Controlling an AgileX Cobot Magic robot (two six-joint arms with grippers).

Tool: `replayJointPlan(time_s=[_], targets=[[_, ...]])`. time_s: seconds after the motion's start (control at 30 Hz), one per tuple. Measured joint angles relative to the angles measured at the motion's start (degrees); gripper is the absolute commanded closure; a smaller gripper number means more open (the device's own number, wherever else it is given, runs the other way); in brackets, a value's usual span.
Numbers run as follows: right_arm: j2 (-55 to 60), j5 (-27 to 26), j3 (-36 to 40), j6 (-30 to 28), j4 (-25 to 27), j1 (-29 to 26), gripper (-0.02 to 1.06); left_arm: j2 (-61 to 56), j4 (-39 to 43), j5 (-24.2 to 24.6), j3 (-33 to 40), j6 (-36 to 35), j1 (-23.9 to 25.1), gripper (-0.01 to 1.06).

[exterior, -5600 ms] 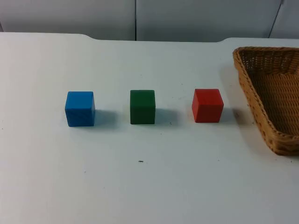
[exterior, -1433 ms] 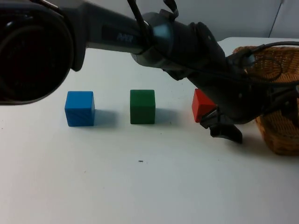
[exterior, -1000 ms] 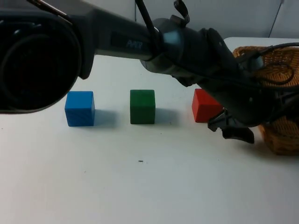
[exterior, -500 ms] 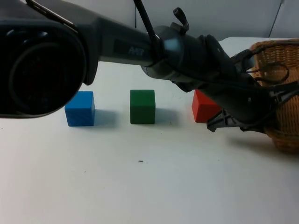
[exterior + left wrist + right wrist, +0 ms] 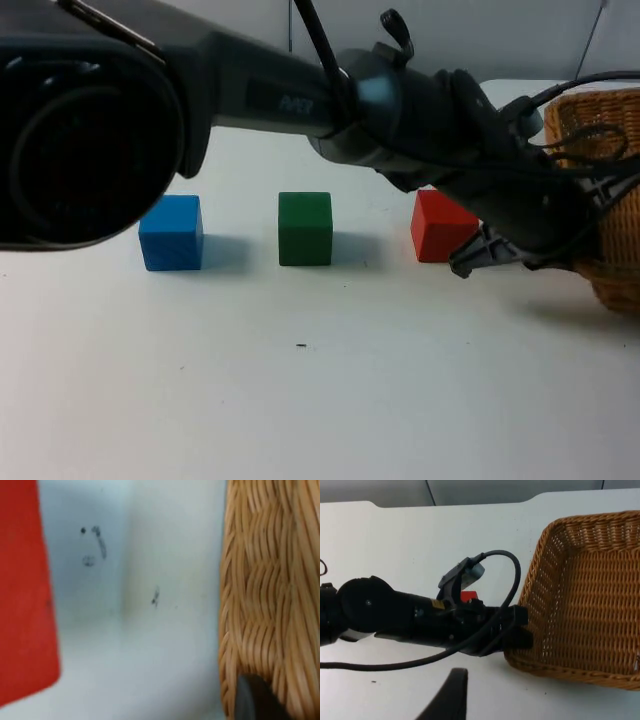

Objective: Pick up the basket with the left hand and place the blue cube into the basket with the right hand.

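The blue cube (image 5: 171,233) sits on the white table at the left of the cube row, far from both grippers. My left arm reaches across the table to the wicker basket (image 5: 612,190) at the right edge. The left gripper (image 5: 520,632) is shut on the basket's (image 5: 590,590) near-left rim, and that side is tipped up off the table. In the left wrist view one fingertip (image 5: 252,700) presses against the woven wall (image 5: 270,580). The right arm waits high above the table; its fingertip (image 5: 447,695) holds nothing.
A green cube (image 5: 305,228) stands in the middle of the row. A red cube (image 5: 440,225) sits just left of the basket, close under the left arm (image 5: 420,110), and shows beside the wicker as the red cube (image 5: 22,595). The grey partition wall (image 5: 420,40) closes the far side.
The left gripper moved right onto the basket's rim and shut on it. The basket has tipped up and shifted slightly right. The cubes have not moved.
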Motion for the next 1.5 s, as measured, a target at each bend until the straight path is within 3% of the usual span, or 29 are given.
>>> replayJointPlan(time_s=[0.07, 0.17, 0.2, 0.33, 0.53, 0.6, 0.7, 0.83, 1.13, 1.33, 1.5], targets=[[0.0, -0.1, 0.0, 0.0, 0.0, 0.0, 0.02, -0.7, 2.0, -0.2, 0.0, -1.5, 0.0, 1.05], [0.0, -0.5, 0.0, -0.1, 0.0, 0.0, 0.02, -4.8, 13.8, -0.4, 0.0, -8.3, 0.0, 1.05], [0.0, -0.5, 0.0, -0.1, 0.0, 0.0, 0.02, -4.8, 13.8, -0.4, 0.0, -8.3, 0.0, 1.05], [0.0, -0.6, 0.0, -0.1, 0.0, 0.0, 0.02, -9.8, 30.7, 3.8, 0.0, -21.4, 0.0, 1.05], [0.0, -0.6, 0.0, -0.1, 0.0, 0.0, 0.02, -12.6, 34.0, 5.2, 2.5, -25.8, 0.4, 1.05], [0.0, -0.6, 0.0, -0.1, 0.0, 0.0, 0.02, -14.9, 34.0, 5.2, 6.5, -26.2, 1.2, 1.05], [0.0, -0.6, 0.0, -0.1, 0.0, 0.0, 0.02, -17.7, 33.6, 4.2, 12.2, -26.3, 2.0, 1.05], [0.0, -0.6, 0.0, -0.1, 0.0, 0.0, 0.02, -26.7, 33.1, -2.8, 28.8, -26.2, 4.7, 1.05], [0.0, -0.5, 0.0, -0.1, 0.0, 0.0, 0.02, -45.1, 31.3, -2.5, 48.1, -17.8, 13.7, 1.05], [0.0, -0.5, 0.0, -0.1, 0.0, 0.0, 0.02, -54.8, 30.4, -1.4, 54.9, -13.1, 18.3, 1.05], [0.0, -0.5, 0.0, -1.9, 1.3, 0.0, 0.02, -64.9, 22.9, 0.1, 65.8, -2.6, 25.8, 1.05]])
